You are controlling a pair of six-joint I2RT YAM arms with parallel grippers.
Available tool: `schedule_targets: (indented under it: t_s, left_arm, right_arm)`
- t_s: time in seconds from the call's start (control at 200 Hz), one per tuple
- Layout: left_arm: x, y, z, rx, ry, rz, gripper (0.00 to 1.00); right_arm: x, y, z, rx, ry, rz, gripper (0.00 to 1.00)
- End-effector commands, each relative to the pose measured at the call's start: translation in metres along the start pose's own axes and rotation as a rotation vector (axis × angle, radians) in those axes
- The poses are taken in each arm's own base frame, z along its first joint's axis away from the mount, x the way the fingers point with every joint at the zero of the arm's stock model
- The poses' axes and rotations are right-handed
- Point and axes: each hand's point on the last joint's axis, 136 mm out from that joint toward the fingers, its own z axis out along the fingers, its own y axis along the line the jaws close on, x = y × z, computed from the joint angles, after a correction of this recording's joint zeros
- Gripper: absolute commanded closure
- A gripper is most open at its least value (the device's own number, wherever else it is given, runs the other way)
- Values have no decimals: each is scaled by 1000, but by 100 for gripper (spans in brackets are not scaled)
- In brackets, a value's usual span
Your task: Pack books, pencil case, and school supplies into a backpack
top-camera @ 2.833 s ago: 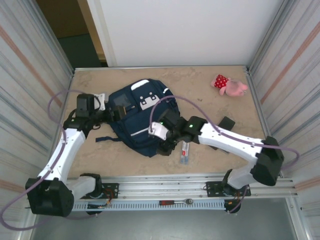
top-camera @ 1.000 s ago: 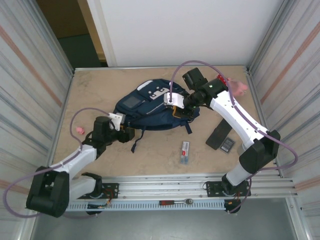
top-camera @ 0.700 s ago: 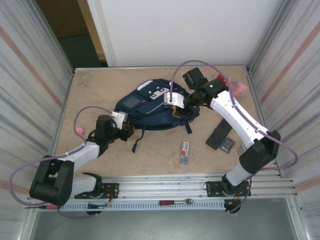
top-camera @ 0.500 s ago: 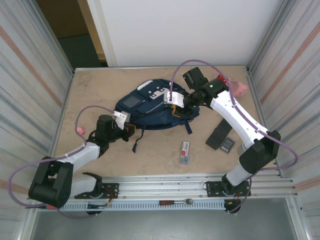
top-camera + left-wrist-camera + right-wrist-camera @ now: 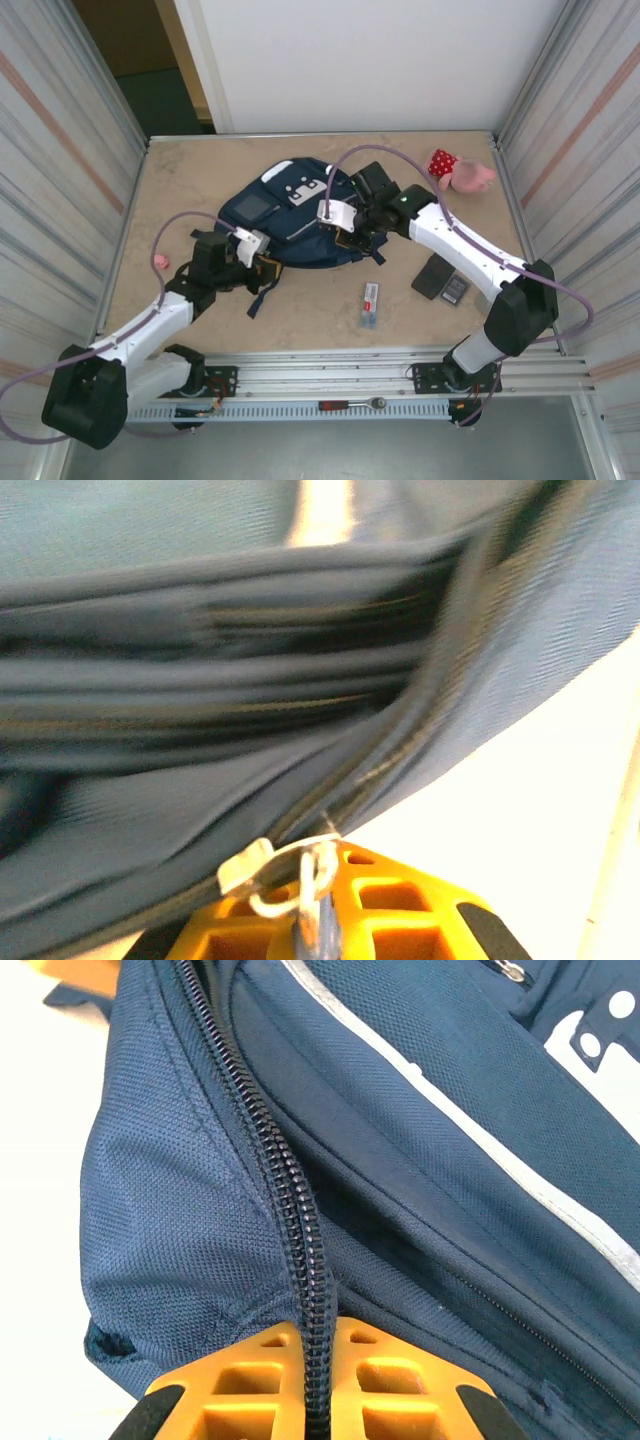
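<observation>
The navy backpack [image 5: 290, 215] lies in the middle of the table. At its near-left edge my left gripper [image 5: 263, 266] is shut on the metal zipper pull [image 5: 290, 865], which sits between the orange fingers [image 5: 400, 900] in the left wrist view. My right gripper [image 5: 350, 237] is shut on the backpack's black zipper track [image 5: 300, 1260] at its right side. The black pencil case [image 5: 432, 275] and the grey calculator-like piece [image 5: 455, 290] lie to the right. The white pack [image 5: 370, 301] lies near the front. The books are out of view.
A pink plush toy [image 5: 460, 172] lies at the back right. A small pink object [image 5: 160, 261] sits by the left wall. Metal walls close in both sides. A dark strap [image 5: 262, 295] trails from the backpack toward the front.
My left gripper has shut on the zipper pull. The right gripper has moved left and nearer with the backpack's edge, and the backpack has shifted with it.
</observation>
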Motion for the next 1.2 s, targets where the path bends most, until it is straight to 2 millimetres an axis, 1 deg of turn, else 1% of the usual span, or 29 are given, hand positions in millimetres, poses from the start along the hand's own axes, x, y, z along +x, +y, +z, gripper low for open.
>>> schedule_targets:
  t_s: [0.0, 0.075, 0.11, 0.175, 0.19, 0.22, 0.266, 0.276, 0.286, 0.316, 0.336, 0.366, 0.416, 0.491, 0.546, 0.606, 0.636, 0.676, 0.762, 0.792, 0.927, 0.992, 1.072, 1.117, 1.192]
  left_arm:
    - [-20, -41, 2, 155, 12, 69, 100]
    - [-20, -49, 12, 158, 38, 50, 100]
    - [-18, -49, 17, 142, 56, 37, 100]
    - [-10, -50, 27, 146, 97, 15, 100]
    - [-8, -48, 29, 139, 106, 2, 100]
    - [-4, -43, 32, 114, 123, -35, 100]
    - [0, -34, 36, 72, 137, -86, 100]
    - [2, -31, 37, 58, 141, -96, 100]
    - [3, -29, 37, 47, 143, -103, 100]
    - [5, -24, 38, 18, 144, -120, 100]
    - [8, -21, 38, 5, 146, -128, 100]
    - [10, -18, 38, -11, 146, -134, 100]
    - [14, -13, 38, -34, 149, -141, 100]
    - [20, -11, 37, -47, 160, -144, 100]
    - [24, -9, 36, -61, 176, -147, 100]
    - [29, -5, 35, -85, 193, -149, 100]
    - [31, -4, 34, -91, 197, -150, 100]
    - [32, -3, 34, -97, 197, -150, 100]
    - [34, -3, 33, -97, 194, -146, 100]
    - [35, -3, 32, -98, 197, -148, 100]
    - [41, -5, 32, -94, 215, -149, 100]
    - [43, -5, 32, -96, 219, -144, 100]
    - [45, -6, 33, -91, 223, -144, 100]
    - [47, -6, 34, -88, 228, -144, 100]
    - [48, -10, 36, -77, 236, -140, 100]
  right_arm:
    - [-35, -30, -1, 167, -118, 53, 100]
    - [-32, -30, 8, 180, -116, 103, 100]
    - [-33, -29, 10, 180, -135, 139, 100]
    - [-38, -19, 13, 143, -182, 207, 99]
    - [-39, -14, 15, 124, -191, 214, 96]
    - [-40, -6, 16, 94, -204, 236, 87]
    - [-38, 3, 14, 55, -217, 292, 66]
    - [-37, 5, 13, 46, -219, 306, 64]
    - [-35, 7, 12, 38, -219, 318, 58]
    - [-28, 11, 9, 20, -219, 361, 46]
    - [-23, 13, 8, 12, -213, 404, 41]
    - [-14, 12, 2, 9, -210, 475, 36]
    - [2, 10, -7, -4, -198, 661, 31]
    - [24, 5, -24, -42, -203, 1006, 29]
    - [36, 10, -31, -102, -207, 1233, 29]
    - [44, 20, -36, -138, -202, 1355, 28]
    - [54, 26, -35, -126, -178, 1418, 28]
    - [66, 32, -33, -114, -153, 1500, 28]
    - [80, 37, -26, -139, -136, 1641, 27]
    - [82, 37, -22, -151, -139, 1688, 26]
    - [76, 32, 0, -228, -201, 1839, 25]
    - [79, 28, 11, -205, -198, 1869, 25]
    - [88, 23, 21, -155, -175, 1880, 25]
    - [92, 21, 28, -138, -164, 1885, 29]
    - [93, 16, 39, -136, -168, 1889, 41]
